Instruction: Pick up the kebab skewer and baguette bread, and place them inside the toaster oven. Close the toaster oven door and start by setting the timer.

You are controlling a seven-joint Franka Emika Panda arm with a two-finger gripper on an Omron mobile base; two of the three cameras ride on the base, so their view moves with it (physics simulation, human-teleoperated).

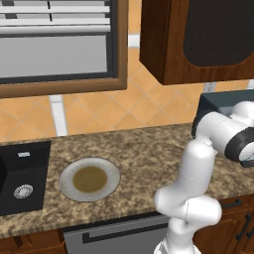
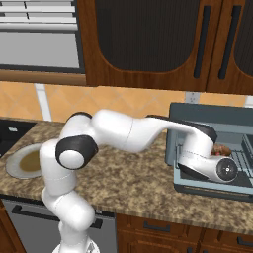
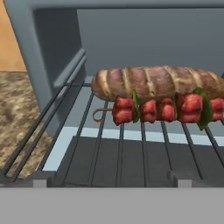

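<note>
Both foods already lie on the rack, so the step in hand, as I judge it, is shutting the oven. The end effector sits at the oven's mouth with its jaws spread wide and nothing between them. To do this well, I would draw the hand straight back out, level, without brushing the skewer, then drop below the lowered door and push it up from its outer edge until it seats, before reaching for the timer knob.

The door hangs open, lying flat over the speckled desk. Past it, the wire rack runs front to back in thin dark bars. On the rack, nearer the hand, rests the kebab skewer: red meat chunks with green slivers between them and a small loop at its left end. Touching it just behind lies the baguette bread, browned and scored with pale slashes, longer than the skewer's visible part. The toaster oven is a grey-blue box standing under the wooden cabinets. Well to the left, an empty plate sits beside the sink.
</note>
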